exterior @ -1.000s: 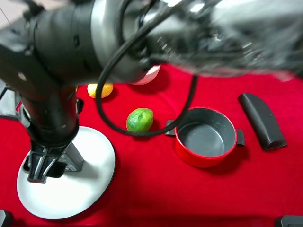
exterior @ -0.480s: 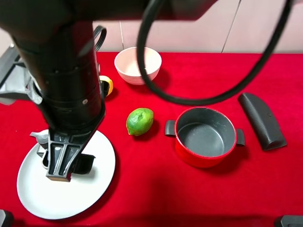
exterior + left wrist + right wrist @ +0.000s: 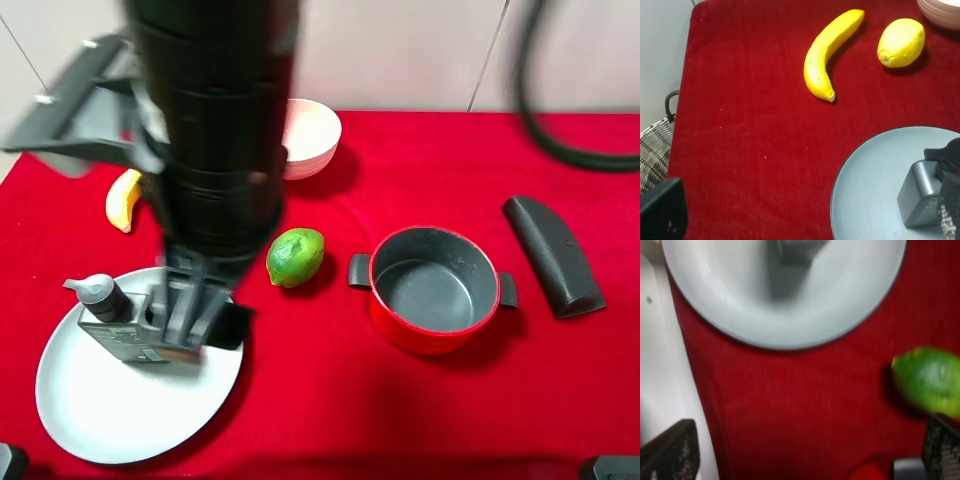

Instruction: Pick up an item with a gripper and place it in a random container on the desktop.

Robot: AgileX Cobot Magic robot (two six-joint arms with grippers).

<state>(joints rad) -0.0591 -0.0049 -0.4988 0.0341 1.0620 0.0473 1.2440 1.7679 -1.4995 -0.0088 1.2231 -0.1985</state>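
The dark grey pump bottle (image 3: 115, 325) stands on the pale grey-blue plate (image 3: 110, 410) at the front left, its black pump head on top. It also shows in the left wrist view (image 3: 920, 192) and, blurred, in the right wrist view (image 3: 795, 260). The large black arm reaches down from above. Its gripper (image 3: 190, 320), my right one (image 3: 805, 455), is open and empty just right of the bottle, over the plate's right side (image 3: 790, 315). My left gripper (image 3: 805, 215) is open and empty beside the plate (image 3: 875, 190).
A lime (image 3: 295, 256) lies right of the plate, with a red pot (image 3: 433, 288) further right and a long black case (image 3: 553, 255) at the far right. A pink bowl (image 3: 310, 135), a banana (image 3: 123, 198) and a lemon (image 3: 901, 42) lie at the back. A wire basket (image 3: 655, 150) stands off the table's left edge.
The big arm has shifted a little to the right over the plate. The bottle, hidden under the gripper before, now stands uncovered and free on the plate.
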